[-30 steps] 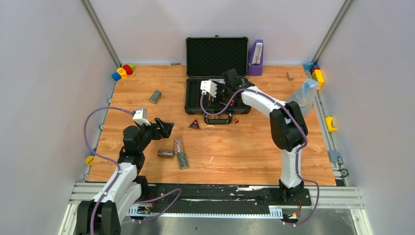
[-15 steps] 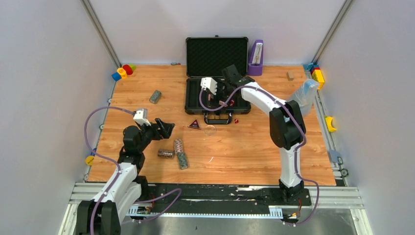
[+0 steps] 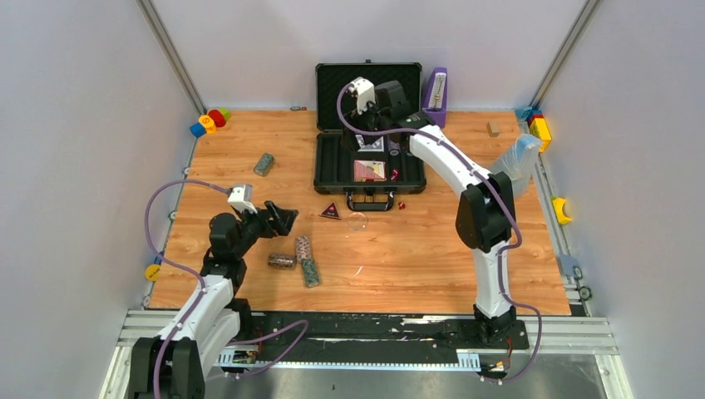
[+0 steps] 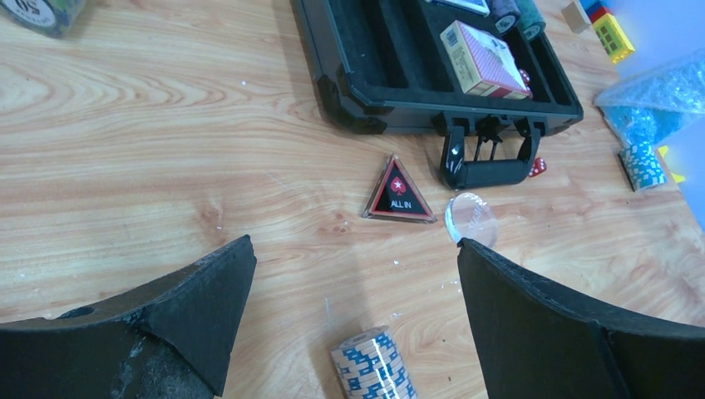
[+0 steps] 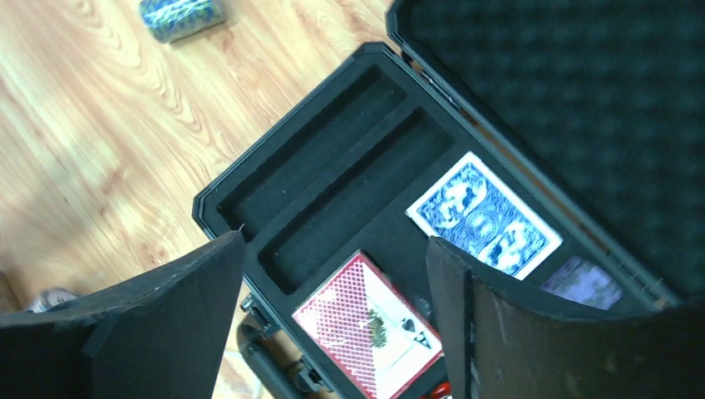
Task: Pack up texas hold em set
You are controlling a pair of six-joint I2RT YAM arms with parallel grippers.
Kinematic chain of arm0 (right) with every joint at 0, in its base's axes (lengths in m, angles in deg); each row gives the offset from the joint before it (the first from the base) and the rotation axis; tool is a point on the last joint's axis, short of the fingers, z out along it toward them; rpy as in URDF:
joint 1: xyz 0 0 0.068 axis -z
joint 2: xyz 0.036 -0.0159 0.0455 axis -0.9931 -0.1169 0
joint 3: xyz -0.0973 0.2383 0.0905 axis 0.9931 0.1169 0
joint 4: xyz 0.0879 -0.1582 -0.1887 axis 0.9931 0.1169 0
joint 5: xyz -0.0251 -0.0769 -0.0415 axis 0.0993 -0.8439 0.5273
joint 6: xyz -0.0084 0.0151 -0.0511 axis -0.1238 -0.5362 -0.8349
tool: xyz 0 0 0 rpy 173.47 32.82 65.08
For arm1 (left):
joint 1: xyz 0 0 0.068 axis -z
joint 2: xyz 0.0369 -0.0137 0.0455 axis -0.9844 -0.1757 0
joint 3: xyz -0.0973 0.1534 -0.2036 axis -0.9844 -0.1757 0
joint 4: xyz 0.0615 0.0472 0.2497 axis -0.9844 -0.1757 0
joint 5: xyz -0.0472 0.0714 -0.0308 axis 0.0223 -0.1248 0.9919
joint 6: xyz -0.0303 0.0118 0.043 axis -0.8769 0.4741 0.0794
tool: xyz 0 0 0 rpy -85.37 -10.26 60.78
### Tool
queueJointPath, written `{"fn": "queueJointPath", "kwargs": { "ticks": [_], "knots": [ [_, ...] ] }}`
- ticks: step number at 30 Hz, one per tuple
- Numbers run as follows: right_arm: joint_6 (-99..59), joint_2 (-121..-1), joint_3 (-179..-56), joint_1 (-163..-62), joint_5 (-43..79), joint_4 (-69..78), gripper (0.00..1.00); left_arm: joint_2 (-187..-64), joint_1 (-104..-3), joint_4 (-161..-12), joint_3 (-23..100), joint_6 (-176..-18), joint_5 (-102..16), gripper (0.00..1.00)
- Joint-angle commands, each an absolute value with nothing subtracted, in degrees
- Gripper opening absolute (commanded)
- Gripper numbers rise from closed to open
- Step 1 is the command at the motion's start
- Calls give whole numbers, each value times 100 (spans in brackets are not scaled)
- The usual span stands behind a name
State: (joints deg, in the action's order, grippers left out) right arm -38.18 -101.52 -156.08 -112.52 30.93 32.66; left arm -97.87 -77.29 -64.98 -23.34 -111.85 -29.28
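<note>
The black case (image 3: 332, 162) lies open at the table's back, its lid (image 3: 368, 87) upright. A red card deck (image 3: 370, 169) and a blue card deck (image 3: 371, 143) lie inside, seen too as the red deck (image 5: 370, 324) and the blue deck (image 5: 484, 216). My right gripper (image 3: 363, 126) hangs open over the case's rear, holding nothing. The dark red triangle (image 4: 401, 193) and a red die (image 4: 538, 167) sit by the handle. Chip rolls (image 3: 303, 247) (image 3: 264, 164) lie on the table. My left gripper (image 4: 353, 258) is open above one roll (image 4: 374, 366).
A clear disc (image 3: 357, 221) lies beside the triangle. A purple upright object (image 3: 435, 98) stands right of the lid. Toy blocks (image 3: 209, 121) sit back left, more blocks (image 3: 539, 125) back right. A plastic bag (image 3: 517, 162) with teal chips (image 4: 640, 164) lies right.
My right arm has risen from low over the case's front and swung back toward the lid, leaving the red deck uncovered in the case. The left arm has not moved.
</note>
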Motion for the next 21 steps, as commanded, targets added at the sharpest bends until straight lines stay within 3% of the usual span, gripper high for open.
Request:
{"fn": "queueJointPath", "kwargs": {
  "ticks": [1,6,11,16,21],
  "knots": [
    [-2062,-9988,-14893,-11495,1805,2652,76,-9442,-7751,-6407,-2244,-11042,-2970,100],
    [-2148,-10074,-14831,-11807,336,2493,69,-8994,-7757,-6633,-2334,-11023,-3125,100],
    [-2066,-10081,-14615,-11862,-32,2498,59,-8903,-7755,-6590,-2388,-11048,-3185,100],
    [-1995,-10076,-14338,-11862,-271,2564,35,-9129,-7752,-6458,-2351,-11060,-3068,100],
    [-1944,-10018,-14100,-11854,-404,2688,24,-9330,-7751,-6400,-2293,-11071,-3040,100]
  ]
}}
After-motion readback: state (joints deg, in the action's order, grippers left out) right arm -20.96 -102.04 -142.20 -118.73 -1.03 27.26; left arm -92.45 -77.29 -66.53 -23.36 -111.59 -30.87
